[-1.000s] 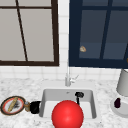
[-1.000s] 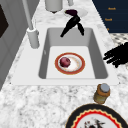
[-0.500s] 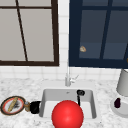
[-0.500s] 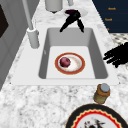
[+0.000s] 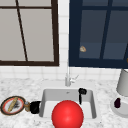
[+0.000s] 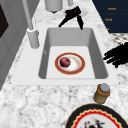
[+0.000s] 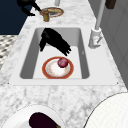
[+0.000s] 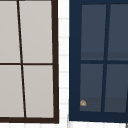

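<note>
1. While the right robot hand (image 7: 53, 40) hangs over the sink (image 6: 98, 50), centre left in the right side view, we note its fingers straight and slightly spread, pointing down towards the plate (image 6: 82, 64). It holds nothing.
2. The plate lies flat on the sink floor, mid-frame in the left side view. A dark red fruit (image 6: 65, 62) sits on the plate's left part, apart from the fingers.
3. We judge that no grasp is made: the hand is near the fruit but not touching it.
4. The left robot hand (image 6: 117, 55) floats at the right edge of the left side view, over the bench beside the sink. Its fingers are spread and empty.
5. A small jar (image 6: 102, 93) stands on the bench just below that hand in the frame, untouched.
6. The tap (image 6: 32, 37) stands at the upper left.
</note>
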`<action>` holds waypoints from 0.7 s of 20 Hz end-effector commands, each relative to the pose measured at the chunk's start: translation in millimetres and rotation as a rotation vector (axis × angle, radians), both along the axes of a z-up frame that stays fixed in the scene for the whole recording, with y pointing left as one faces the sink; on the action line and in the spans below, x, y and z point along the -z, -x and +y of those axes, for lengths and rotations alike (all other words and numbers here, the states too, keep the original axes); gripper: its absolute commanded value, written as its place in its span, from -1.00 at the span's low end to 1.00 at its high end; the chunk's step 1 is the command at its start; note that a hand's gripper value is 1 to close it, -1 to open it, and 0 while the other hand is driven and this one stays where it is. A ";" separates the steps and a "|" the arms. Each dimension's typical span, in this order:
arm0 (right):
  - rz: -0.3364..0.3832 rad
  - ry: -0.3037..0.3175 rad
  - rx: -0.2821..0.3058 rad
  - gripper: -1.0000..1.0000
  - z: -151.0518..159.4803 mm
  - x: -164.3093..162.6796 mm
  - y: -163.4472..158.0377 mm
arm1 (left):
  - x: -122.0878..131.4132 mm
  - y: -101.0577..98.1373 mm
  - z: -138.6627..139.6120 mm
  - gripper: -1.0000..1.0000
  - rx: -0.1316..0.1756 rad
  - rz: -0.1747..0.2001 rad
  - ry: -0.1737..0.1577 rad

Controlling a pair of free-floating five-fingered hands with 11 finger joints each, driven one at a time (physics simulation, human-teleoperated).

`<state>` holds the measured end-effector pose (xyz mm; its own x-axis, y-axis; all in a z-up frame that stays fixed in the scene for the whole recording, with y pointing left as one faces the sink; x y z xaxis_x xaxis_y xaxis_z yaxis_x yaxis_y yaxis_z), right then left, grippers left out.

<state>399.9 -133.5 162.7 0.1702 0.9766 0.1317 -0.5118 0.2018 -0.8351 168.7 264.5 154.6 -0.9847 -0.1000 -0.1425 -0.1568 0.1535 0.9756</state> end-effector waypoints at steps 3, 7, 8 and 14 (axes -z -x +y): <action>-0.003 0.003 0.051 -1.00 -3.7 0.1 13.7 | 0.0 0.0 0.0 0.00 0.000 0.000 0.000; -0.015 0.019 0.024 -1.00 -10.0 6.2 20.0 | 0.0 0.0 0.0 0.00 0.000 0.000 0.000; -0.052 -0.047 0.050 -1.00 -24.9 -1.0 13.3 | 0.0 0.0 0.0 0.00 0.000 0.000 0.000; -0.077 -0.146 0.033 -1.00 -39.5 -9.2 30.3 | 0.0 0.0 0.0 0.00 0.000 0.000 0.000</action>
<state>377.3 -163.3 166.7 0.1816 0.9633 0.1976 -0.4742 0.2618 -0.8406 168.7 264.5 154.6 -0.9847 -0.1000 -0.1425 -0.1568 0.1535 0.9756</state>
